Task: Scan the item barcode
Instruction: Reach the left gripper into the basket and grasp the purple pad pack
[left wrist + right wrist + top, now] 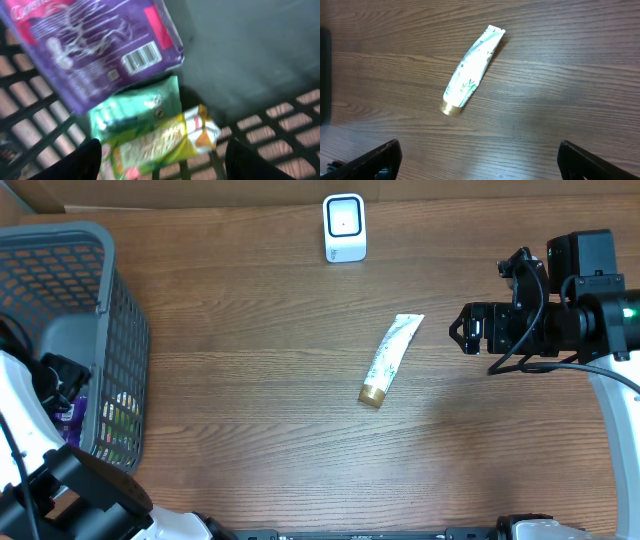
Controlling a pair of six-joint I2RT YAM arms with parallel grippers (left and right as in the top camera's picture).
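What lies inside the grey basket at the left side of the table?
The basket holds a purple packet with its barcode facing up, a green packet next to it, and a yellow packet overlapping the green one. Whatever lies beneath them is covered.

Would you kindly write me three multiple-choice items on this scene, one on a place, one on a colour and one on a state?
1. Between the basket and the right hand, where is the tube?
A. inside the basket
B. flat on the table, nearer the right hand
C. held in the right hand

2. What colour is the tube's cap?
A. gold
B. red
C. black

3. How does the right hand stand?
A. shut on the tube
B. shut on nothing
C. open and holding nothing

Answers:
1 B, the tube lies on bare wood with nothing touching it.
2 A, its narrow end shines gold.
3 C, the jaws stand wide apart in the wrist view, with the tube lying clear of them.
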